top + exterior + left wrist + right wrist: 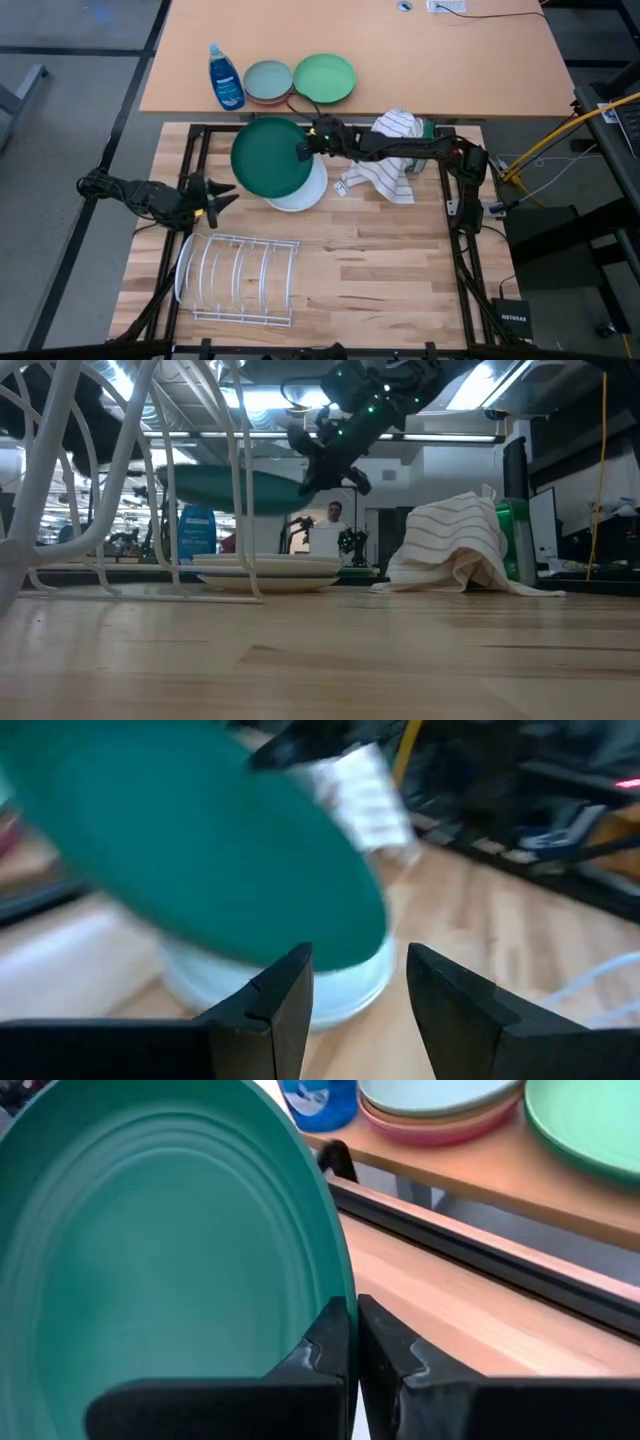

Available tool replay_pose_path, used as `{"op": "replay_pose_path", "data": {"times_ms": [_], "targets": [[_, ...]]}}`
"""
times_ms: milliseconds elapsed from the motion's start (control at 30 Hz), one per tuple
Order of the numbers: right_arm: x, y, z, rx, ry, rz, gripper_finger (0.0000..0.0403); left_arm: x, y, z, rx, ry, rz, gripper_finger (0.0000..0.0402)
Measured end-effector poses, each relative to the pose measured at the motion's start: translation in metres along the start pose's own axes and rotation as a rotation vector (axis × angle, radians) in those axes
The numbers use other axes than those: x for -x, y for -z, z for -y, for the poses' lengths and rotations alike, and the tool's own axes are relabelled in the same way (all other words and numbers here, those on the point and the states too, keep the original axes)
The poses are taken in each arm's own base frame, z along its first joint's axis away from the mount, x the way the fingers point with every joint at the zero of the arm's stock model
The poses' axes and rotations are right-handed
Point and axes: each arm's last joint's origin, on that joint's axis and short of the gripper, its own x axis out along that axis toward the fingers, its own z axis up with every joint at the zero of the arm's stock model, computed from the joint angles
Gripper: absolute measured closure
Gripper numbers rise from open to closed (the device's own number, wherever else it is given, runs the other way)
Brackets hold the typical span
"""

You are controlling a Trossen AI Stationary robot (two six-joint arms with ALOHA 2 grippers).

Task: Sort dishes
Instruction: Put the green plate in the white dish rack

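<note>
One dark green plate (270, 158) is off the table, pinched by its rim at its three o'clock edge in the right gripper (303, 148), whose fingers are closed tight on it; the right wrist view shows the two dark fingers pressed together on the plate's edge (335, 1295). From table height the green plate (235, 488) hangs nearly level above the stack of white plates (270, 572), apart from it. The stack of white plates (302, 192) lies on the wooden table (380, 270) at about eleven o'clock from the table's middle, mostly hidden under the green one; I count at least two rims from the low view, but the exact number cannot be told. The left gripper (222, 197) is moving at nine o'clock above the table with its fingers (275, 995) spread apart and nothing between them, facing the green plate. One wire dish rack (240, 275) stands at seven o'clock, and one white plate (183, 268) stands on edge in the slot at its nine o'clock end; the other slots hold nothing. One striped cloth (390, 160) lies crumpled at about one o'clock, beneath the right arm. On the separate tan desk (450, 60) at twelve o'clock stand one blue soap bottle (225, 78), one grey-blue plate (268, 80) stacked over a pink one, and one light green plate (324, 78) just beside it.
</note>
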Motion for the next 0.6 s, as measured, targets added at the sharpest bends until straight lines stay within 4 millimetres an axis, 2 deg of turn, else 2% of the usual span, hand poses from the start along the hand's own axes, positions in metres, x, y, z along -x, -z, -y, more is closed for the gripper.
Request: {"op": "replay_pose_path", "data": {"times_ms": [300,467,600], "targets": [[0.004,-0.027,0.001,-0.071,-0.064,0.020,0.0395,0.004,-0.024,0.012,-0.278,0.211,0.216,0.0249],[0.004,-0.031,0.007,-0.151,-0.106,-0.031,0.0391,0.006,-0.034,0.013,-0.441,0.203,0.330,0.0249],[0.004,-0.028,0.009,-0.183,-0.131,-0.093,0.0394,0.007,-0.035,0.014,-0.480,0.196,0.341,0.0249]]}}
